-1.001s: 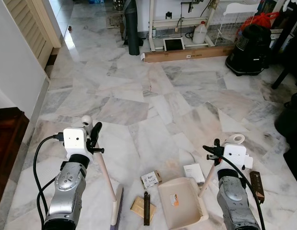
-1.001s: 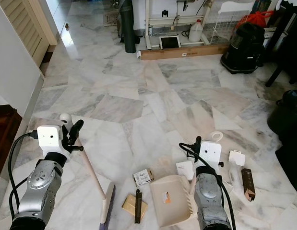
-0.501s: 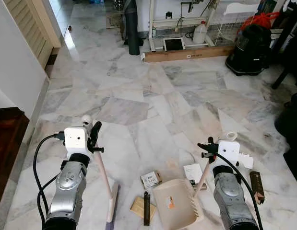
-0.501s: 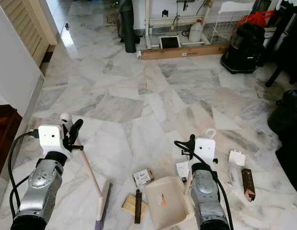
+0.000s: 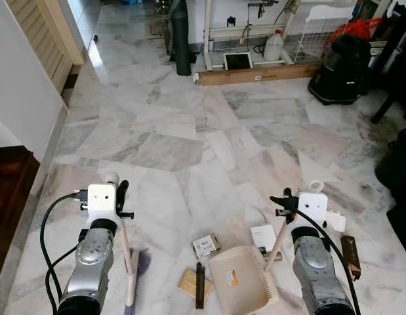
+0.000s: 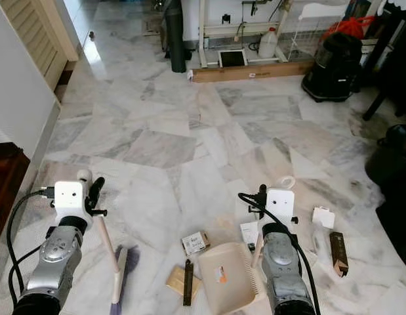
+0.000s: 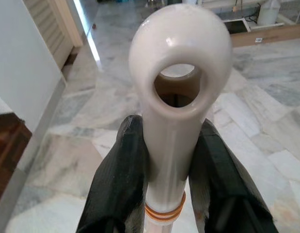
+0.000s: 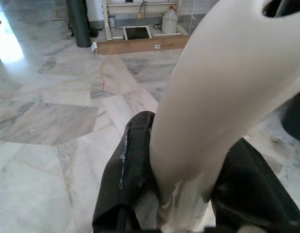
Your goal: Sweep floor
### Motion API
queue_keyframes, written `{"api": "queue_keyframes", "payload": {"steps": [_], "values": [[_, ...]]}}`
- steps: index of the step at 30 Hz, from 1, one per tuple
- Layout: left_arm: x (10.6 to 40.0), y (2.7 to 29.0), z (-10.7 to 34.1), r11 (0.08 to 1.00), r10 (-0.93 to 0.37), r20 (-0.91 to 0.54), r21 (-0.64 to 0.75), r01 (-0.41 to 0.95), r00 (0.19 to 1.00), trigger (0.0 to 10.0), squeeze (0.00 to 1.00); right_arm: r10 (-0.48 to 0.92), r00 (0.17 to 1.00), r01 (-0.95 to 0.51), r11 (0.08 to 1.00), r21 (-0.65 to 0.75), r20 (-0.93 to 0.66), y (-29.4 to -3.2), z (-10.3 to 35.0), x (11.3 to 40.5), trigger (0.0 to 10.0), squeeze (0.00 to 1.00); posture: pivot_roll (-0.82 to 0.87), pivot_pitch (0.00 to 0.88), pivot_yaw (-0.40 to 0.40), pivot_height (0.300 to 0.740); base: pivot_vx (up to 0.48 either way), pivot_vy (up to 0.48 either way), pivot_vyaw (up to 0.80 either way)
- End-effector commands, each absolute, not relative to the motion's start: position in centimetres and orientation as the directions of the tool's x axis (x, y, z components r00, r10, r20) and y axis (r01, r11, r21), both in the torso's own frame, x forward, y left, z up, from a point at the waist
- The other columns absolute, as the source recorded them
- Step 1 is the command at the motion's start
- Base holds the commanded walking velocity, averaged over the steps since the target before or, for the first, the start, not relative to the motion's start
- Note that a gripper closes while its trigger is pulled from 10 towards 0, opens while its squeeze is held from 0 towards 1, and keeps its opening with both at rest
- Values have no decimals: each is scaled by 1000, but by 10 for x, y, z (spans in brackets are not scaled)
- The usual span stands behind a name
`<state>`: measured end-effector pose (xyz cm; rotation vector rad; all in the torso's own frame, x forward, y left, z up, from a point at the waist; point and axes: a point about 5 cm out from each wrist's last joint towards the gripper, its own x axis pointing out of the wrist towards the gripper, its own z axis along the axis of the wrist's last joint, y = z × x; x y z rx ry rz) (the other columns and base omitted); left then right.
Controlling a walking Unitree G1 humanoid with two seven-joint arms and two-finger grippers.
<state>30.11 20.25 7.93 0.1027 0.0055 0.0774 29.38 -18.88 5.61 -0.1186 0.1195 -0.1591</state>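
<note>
On the marble floor [image 5: 209, 164] directly ahead of the robot, the left gripper [image 7: 171, 160] pinches the upper end of the broom [image 5: 126, 259] handle. The left wrist view shows both black fingers [image 7: 120, 179] pressed against the cream shaft just below its ring-shaped hanging loop, above an orange band; the head views show instead how the shaft slopes down to the broom head, which rests on the floor near the bottom edge of the frame, with bristles pointing toward the debris.

The right gripper [image 8: 183, 170] is closed around the handle of the dustpan [image 5: 241, 279]. The right wrist view shows the fingers [image 8: 133, 160] clamped on either side of the thick cream handle. The head views show the pan itself lying flat on the floor between the two arms, just left of the right arm.

Debris lies beside the pan: a small printed box [image 5: 206, 245] at its upper left corner, a tan card [image 5: 189, 284] with a black strip [image 5: 200, 285] across it to the left, and a white packet [image 5: 263, 236] behind the pan. A brown stick-shaped item [image 5: 350, 254] lies to the right of the right arm.

At the far edge of the floor stand a black vacuum cleaner [image 5: 342, 60], a long cardboard box [image 5: 258, 73], and a white jug [image 5: 273, 46].
</note>
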Motion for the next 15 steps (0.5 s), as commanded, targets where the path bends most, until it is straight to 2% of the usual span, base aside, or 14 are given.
{"api": "queue_keyframes", "payload": {"steps": [1,4,5,9,15], "values": [[302,197,70,998,57,-57,29,-56,997,10000,0,-172,975,154,979,-134,-138,-192,51,289,10000,0,-44,142,-1,740,0,0,0],[308,194,73,993,55,-65,-103,-61,996,10000,0,-177,974,158,978,-136,-140,-194,51,289,10000,0,-50,156,-1,740,0,0,0],[308,194,73,993,55,-65,-103,-61,996,10000,0,-177,974,158,978,-136,-140,-194,51,289,10000,0,-50,156,-1,740,0,0,0],[314,198,75,964,81,-80,-246,-98,994,10000,0,-179,974,160,978,-136,-142,-194,51,289,10000,0,-50,159,-2,740,0,0,0],[318,202,79,942,81,-108,-315,-112,991,10000,0,-177,974,158,978,-135,-144,-194,51,289,10000,0,-50,162,-1,740,0,0,0]]}}
